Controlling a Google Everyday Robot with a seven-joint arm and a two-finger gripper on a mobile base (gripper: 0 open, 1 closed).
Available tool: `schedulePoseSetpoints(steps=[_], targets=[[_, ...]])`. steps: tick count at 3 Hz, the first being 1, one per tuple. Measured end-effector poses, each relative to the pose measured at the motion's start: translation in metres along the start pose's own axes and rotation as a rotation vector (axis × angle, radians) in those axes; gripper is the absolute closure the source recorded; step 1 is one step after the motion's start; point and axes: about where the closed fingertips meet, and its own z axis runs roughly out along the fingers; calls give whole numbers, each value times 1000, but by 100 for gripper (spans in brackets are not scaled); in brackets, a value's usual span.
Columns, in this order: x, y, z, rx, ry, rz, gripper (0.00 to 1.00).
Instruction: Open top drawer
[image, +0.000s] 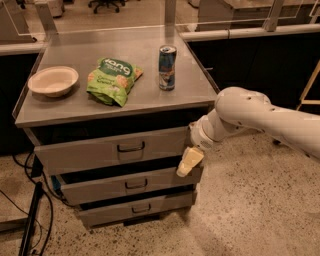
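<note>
The top drawer (85, 152) is the widest grey metal front, just under the cabinet top, with a dark loop handle (131, 147) at its centre. A dark gap shows above its front. Its inside is hidden. My gripper (189, 161), cream-coloured, hangs from the white arm (250, 112) at the right end of the drawer fronts. It is level with the seam between the top drawer and the middle drawer (100, 186), well right of the handle.
On the cabinet top (125, 52) stand a cream bowl (53, 80), a green snack bag (113, 80) and a drink can (167, 67). A bottom drawer (110, 211) sits below. Cables (35, 220) hang at the left. Speckled floor lies to the right.
</note>
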Motion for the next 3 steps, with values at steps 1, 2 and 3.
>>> schedulePoseSetpoints(steps=[1, 2, 3], targets=[[-3, 0, -4, -5, -18, -11, 0], [-12, -4, -9, 2, -31, -38, 0], [-16, -9, -8, -2, -32, -46, 0]])
